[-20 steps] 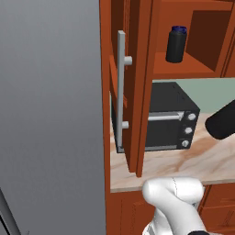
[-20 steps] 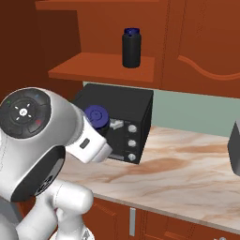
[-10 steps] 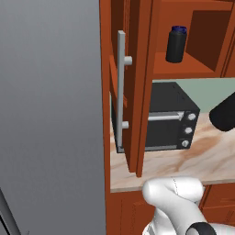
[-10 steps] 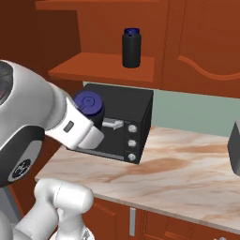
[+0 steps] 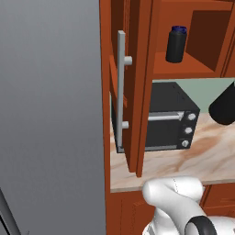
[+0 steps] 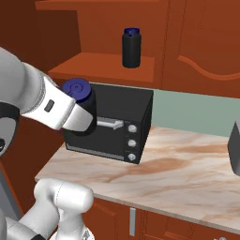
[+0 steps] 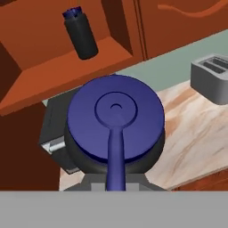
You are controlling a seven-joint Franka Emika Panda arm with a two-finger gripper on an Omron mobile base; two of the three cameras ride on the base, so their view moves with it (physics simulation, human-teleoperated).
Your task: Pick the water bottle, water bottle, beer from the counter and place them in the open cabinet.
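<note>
on the cabinet shelf [image 5: 183, 69] in the left base view, one water bottle [image 5: 176, 44] stands upright, blue lid on top. cabinet door [image 5: 131, 82] hangs open with its grey bar handle [image 5: 121, 87] facing left. black oven [image 5: 170, 117] sits under the shelf on the marble bench [image 5: 206, 156].

right base view: same shelf bottle [image 6: 131, 48] upright above the oven [image 6: 126, 126]. end effector [image 6: 84, 117] is clamped on the second water bottle [image 6: 80, 93], held in the air in front of the oven's left side, off the bench [image 6: 178, 173], below shelf level.

hand view: held bottle's blue lid [image 7: 116, 116] and its loop sit dead centre between the fingers, which are mostly hidden. shelf bottle [image 7: 81, 34] is up left, grey toaster [image 7: 211, 78] on the bench at right.
</note>
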